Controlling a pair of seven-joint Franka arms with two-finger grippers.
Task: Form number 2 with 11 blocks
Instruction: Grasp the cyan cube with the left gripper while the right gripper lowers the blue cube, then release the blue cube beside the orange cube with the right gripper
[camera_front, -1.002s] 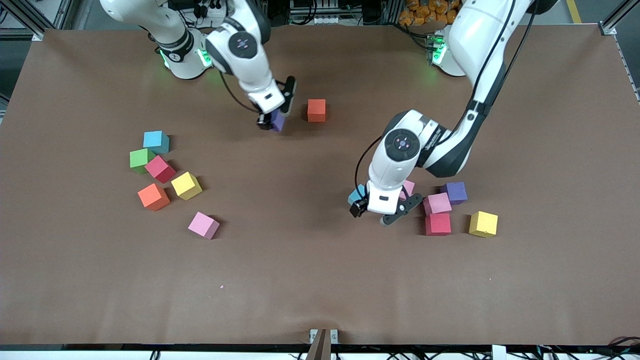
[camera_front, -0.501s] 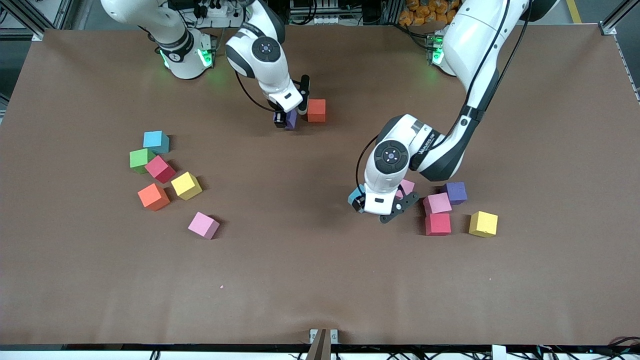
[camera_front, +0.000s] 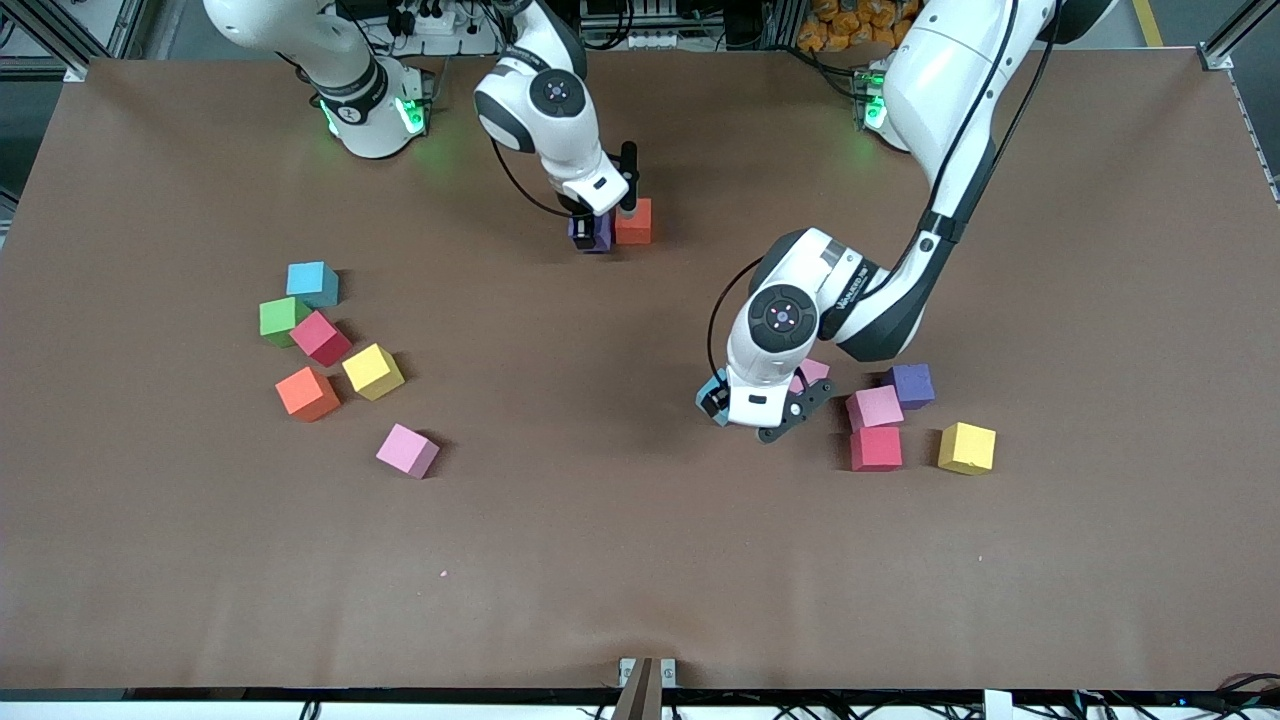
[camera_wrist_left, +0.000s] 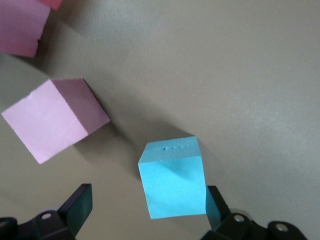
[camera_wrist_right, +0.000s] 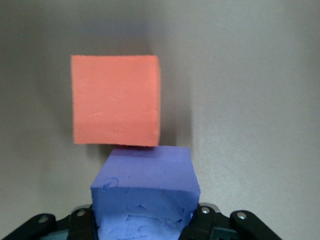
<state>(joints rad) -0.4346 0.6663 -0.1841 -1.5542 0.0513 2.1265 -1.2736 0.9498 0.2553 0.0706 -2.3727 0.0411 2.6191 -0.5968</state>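
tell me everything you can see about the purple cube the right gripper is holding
The purple cube is a small matte foam block with a slightly pitted, scuffed face. It sits upright, clamped between the fingers of the right gripper, which is shut on it. It is low at the table, beside the orange cube on the side toward the right arm's end, near the robots' bases; whether it rests on the table cannot be told. In the right wrist view the two cubes appear to meet or nearly meet.
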